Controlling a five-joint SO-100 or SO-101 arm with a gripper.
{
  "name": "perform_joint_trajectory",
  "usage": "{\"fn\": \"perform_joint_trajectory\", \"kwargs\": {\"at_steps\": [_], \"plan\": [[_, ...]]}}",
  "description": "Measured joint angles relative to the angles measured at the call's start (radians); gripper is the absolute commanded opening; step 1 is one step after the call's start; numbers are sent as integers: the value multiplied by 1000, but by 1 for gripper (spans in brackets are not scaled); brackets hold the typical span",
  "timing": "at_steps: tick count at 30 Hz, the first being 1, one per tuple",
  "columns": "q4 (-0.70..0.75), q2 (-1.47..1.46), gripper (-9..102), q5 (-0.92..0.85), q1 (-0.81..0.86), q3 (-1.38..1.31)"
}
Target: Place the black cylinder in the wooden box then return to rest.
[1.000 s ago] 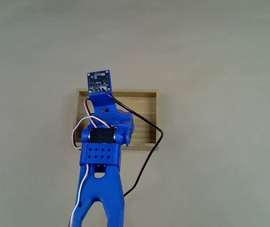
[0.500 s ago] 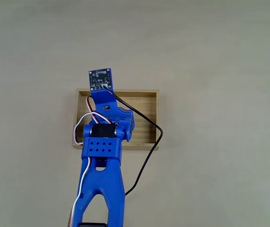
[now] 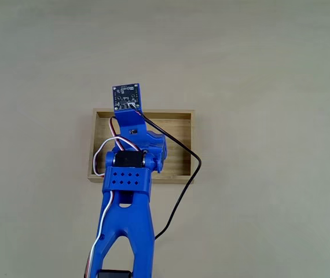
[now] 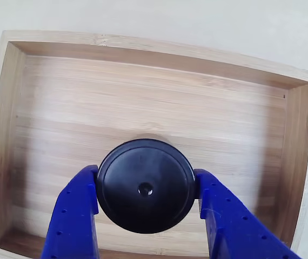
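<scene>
In the other view the black cylinder, round top face up with a small central dimple, sits between my two blue fingers. My gripper is shut on it, one finger pressed to each side. It is held inside the outline of the wooden box, over the front middle of the striped floor; whether it touches the floor I cannot tell. In the fixed view the blue arm reaches over the wooden box and hides the cylinder.
A black cable loops from the wrist board across the box's right side and down onto the plain beige table. The box's low walls surround the cylinder on all sides.
The arm has shifted slightly right and farther up the fixed view, staying over the box.
</scene>
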Motion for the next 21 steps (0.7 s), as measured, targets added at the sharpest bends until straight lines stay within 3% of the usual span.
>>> {"fn": "perform_joint_trajectory", "kwargs": {"at_steps": [21], "plan": [[0,8,30,43,26,-3]]}}
